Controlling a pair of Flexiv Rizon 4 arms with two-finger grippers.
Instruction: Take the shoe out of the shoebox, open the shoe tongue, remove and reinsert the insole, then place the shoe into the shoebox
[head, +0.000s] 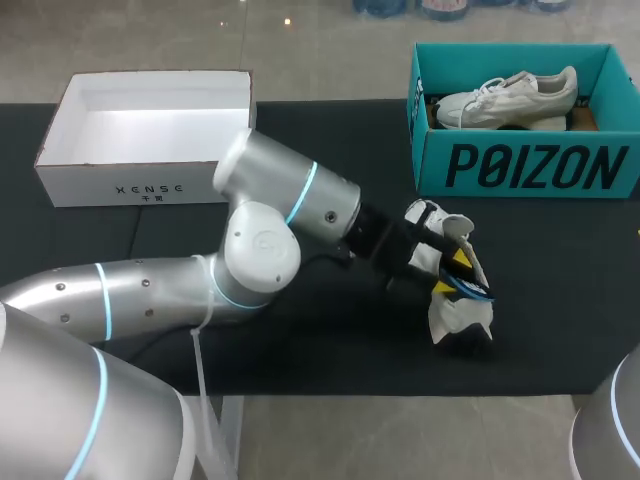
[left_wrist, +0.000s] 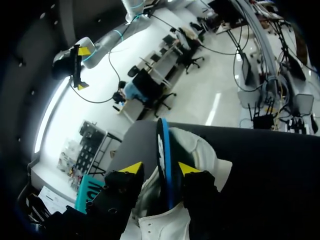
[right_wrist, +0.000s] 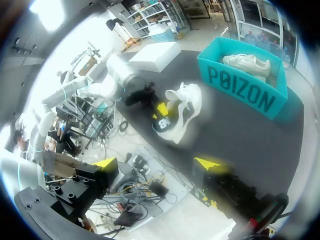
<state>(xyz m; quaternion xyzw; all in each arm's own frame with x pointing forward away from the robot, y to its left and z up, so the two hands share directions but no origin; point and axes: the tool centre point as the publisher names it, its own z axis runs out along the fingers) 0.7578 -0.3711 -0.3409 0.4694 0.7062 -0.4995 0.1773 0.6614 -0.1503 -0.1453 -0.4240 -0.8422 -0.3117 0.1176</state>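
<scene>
The black table (head: 560, 300) carries an open white box (head: 140, 185) and a teal shoebox (head: 530, 168) that holds a pale sneaker (head: 510, 100). Near the front edge, the left end effector (head: 450, 273) is clamped on an upended white sneaker (head: 450, 318) with its blue insole (left_wrist: 164, 165) showing. The right end effector (right_wrist: 157, 164) hangs off the table, fingers wide apart.

Bright, even overhead light; the white box (head: 150, 100) glows inside, and the left arm (head: 270, 240) throws a soft shadow on the dark table (head: 560, 300).

Open white box (head: 130, 185), far left on black table (head: 560, 300)
</scene>
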